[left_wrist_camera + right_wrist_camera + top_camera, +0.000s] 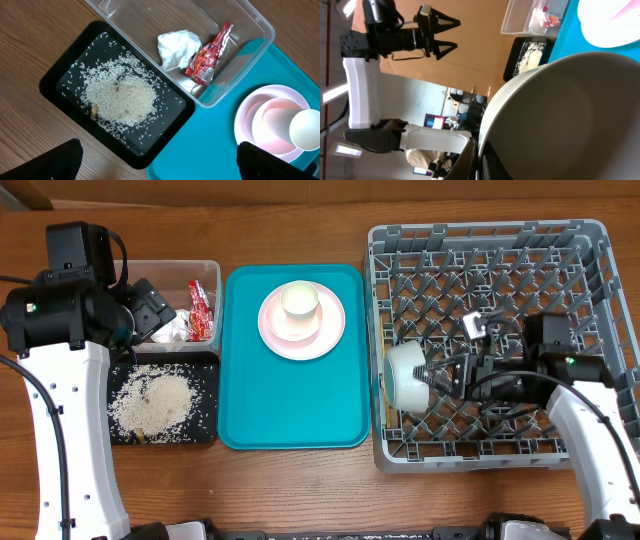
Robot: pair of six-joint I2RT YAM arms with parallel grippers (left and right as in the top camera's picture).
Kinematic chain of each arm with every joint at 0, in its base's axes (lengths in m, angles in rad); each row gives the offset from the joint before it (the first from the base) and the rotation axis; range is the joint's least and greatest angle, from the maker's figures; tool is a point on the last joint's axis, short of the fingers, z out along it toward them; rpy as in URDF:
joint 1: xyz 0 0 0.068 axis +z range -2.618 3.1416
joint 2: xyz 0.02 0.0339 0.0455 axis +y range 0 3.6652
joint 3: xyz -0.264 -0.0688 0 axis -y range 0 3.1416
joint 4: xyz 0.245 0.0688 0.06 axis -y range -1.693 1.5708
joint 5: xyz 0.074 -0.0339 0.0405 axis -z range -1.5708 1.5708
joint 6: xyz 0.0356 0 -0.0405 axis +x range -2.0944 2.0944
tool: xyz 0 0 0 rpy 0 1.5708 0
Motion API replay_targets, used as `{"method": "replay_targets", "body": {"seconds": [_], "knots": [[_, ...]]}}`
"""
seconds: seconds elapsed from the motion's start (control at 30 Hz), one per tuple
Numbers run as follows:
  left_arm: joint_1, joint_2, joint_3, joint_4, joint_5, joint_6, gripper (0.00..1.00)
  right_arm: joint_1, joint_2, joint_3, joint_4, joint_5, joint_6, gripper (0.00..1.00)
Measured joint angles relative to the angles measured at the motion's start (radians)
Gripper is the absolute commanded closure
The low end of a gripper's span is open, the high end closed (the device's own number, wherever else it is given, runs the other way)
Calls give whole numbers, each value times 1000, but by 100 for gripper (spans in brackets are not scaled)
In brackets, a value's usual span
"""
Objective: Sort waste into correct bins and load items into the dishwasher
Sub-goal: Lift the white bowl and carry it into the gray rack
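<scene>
While the right gripper [433, 373] clamps a bowl [404, 375] by its rim, that bowl stands on edge just inside the rack's [600, 240] left wall, with open pegs beyond it. The left gripper [160, 315] hangs over the tub [170, 270] with its jaws wide apart. Tissue [172, 330] and wrapper [201, 310] lie inside the tub, and rice [155, 400] covers the black tray [205, 435]. Plate [275, 340], pink bowl [300, 325] and cup [300, 300] sit stacked on the teal tray [290, 420], with teal showing all round.

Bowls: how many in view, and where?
2. White bowl in the right claw, inside the rack; pink bowl on the plate on the tray, under the cup.
</scene>
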Motion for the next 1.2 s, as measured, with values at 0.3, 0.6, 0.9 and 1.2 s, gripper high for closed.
{"method": "replay_targets", "body": {"seconds": [0.3,0.6,0.9,1.2], "knots": [[0,0,0,0,0,0,0,0,4,-106,143,22,-3,96],[0,0,0,0,0,0,0,-1,77,-107,150,71,-2,96],[0,0,0,0,0,0,0,-2,87,-107,151,69,-2,96],[0,0,0,0,0,0,0,-3,90,-107,134,96,-2,91]]}}
